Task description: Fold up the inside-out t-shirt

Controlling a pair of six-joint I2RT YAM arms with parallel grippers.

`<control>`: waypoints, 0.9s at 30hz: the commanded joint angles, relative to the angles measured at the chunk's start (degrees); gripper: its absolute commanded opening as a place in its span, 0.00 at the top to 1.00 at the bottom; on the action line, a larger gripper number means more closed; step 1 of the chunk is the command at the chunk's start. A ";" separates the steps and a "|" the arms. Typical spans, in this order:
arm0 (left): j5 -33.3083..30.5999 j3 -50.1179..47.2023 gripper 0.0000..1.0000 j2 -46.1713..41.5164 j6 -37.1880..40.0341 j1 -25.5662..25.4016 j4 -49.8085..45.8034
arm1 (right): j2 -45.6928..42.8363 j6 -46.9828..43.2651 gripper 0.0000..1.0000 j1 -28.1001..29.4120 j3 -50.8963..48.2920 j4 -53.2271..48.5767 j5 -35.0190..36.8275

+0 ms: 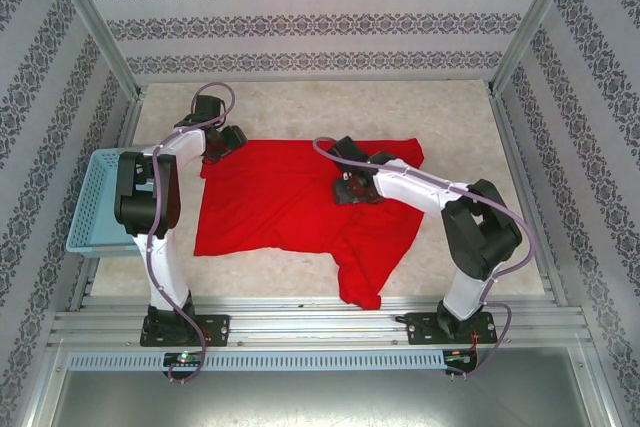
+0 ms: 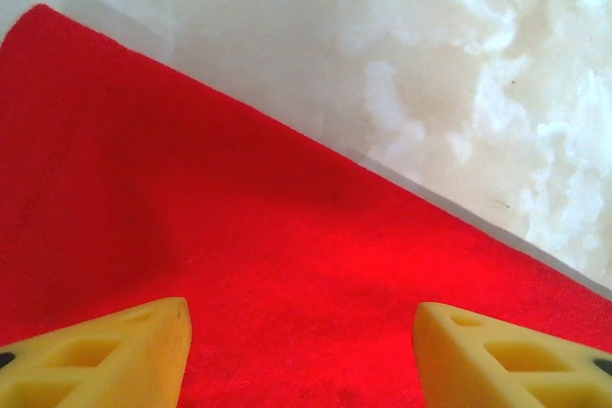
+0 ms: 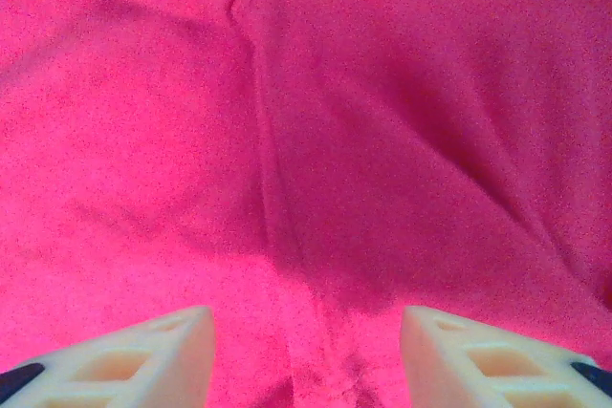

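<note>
Inside-out t-shirt (image 1: 270, 202): a patch of its middle was covered by the right gripper (image 1: 350, 187) and its arm in the top view.
T-shirt's seams: too small from above to make out.
T-shirt's far left corner: the left gripper (image 1: 222, 143) there was too dark and small from above to read its jaw gap.
Left of the t-shirt: the basket (image 1: 92, 197) had its right side hidden behind the left arm (image 1: 150, 197).
Over the t-shirt, left wrist view: the left gripper's fingers (image 2: 105, 365) were cut off by the bottom edge.
Over the t-shirt, right wrist view: the right gripper's fingers (image 3: 134, 365) were cut off likewise, and the cloth ran past every edge.
Beyond the t-shirt's edge: the table (image 2: 459, 74) was blurred.
</note>
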 commanded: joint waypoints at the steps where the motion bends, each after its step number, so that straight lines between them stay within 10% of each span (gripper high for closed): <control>1: 0.31 0.83 0.37 1.09 0.89 0.18 -1.59 | -1.11 -0.35 0.48 0.65 -1.84 -3.55 4.38; 27: 0.18 0.93 0.37 1.70 0.75 0.20 -1.65 | 2.22 0.90 0.87 2.52 -2.67 -4.21 3.27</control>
